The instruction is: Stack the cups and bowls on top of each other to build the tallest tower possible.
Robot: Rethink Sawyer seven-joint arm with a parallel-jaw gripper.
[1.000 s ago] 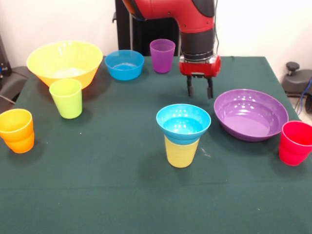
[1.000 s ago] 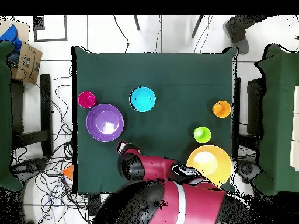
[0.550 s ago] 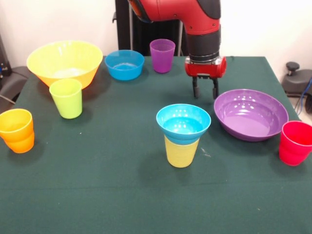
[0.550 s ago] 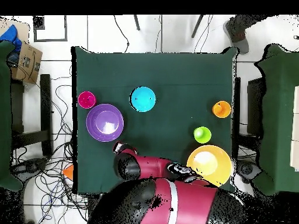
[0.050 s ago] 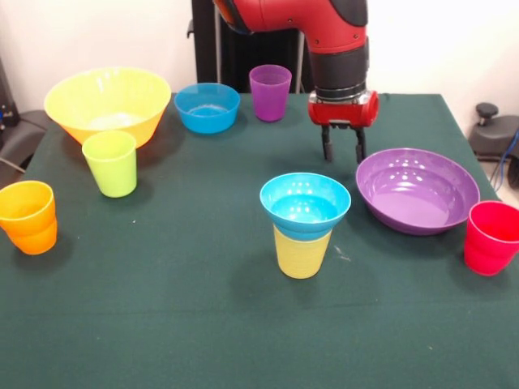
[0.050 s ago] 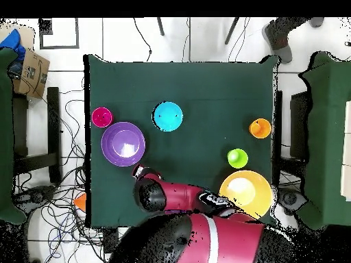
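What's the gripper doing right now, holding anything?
Gripper: open, empty, hovering beside the wide shallow purple plastic bowl.

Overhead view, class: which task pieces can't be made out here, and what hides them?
- Purple cup and second blue bowl: plain in front view, covered overhead by the red arm.
- Yellow cup: hidden overhead beneath the blue bowl seated in it.
- Gripper: fingers hidden overhead under the arm.
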